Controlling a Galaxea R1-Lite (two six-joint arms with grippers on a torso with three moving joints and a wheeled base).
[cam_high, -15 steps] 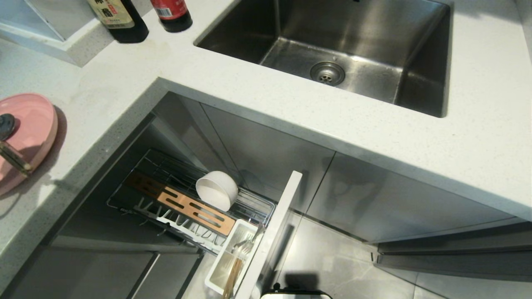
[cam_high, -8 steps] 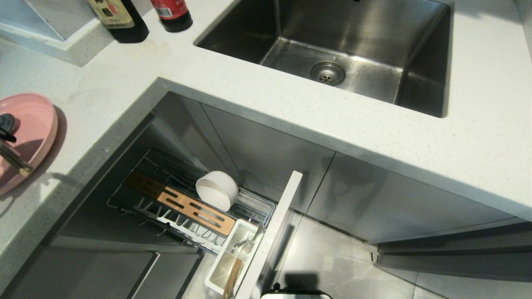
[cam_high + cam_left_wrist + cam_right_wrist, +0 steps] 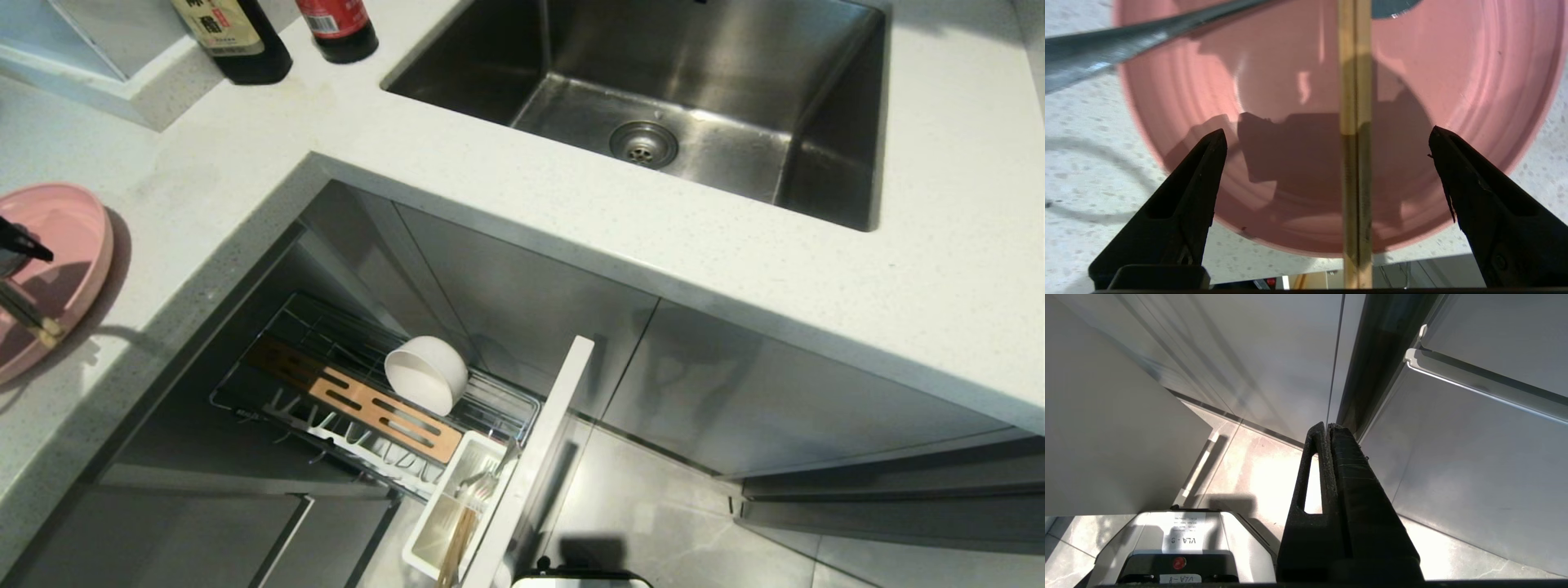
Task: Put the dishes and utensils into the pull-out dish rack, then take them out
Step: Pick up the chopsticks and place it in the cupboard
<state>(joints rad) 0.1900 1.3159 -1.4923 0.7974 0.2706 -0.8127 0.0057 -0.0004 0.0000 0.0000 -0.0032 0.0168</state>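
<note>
The left claw (image 3: 1327, 139) is hovering wide open astride the chopsticks (image 3: 1355, 122), which are lying lengthwise across the pink plate (image 3: 1474, 81) at the table's left edge.

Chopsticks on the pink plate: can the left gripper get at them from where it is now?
Probably yes. The left gripper hangs open right over the pink plate, with the chopsticks between its fingers. Nothing lies across them there; the spoon crosses them nearer their far end.
</note>
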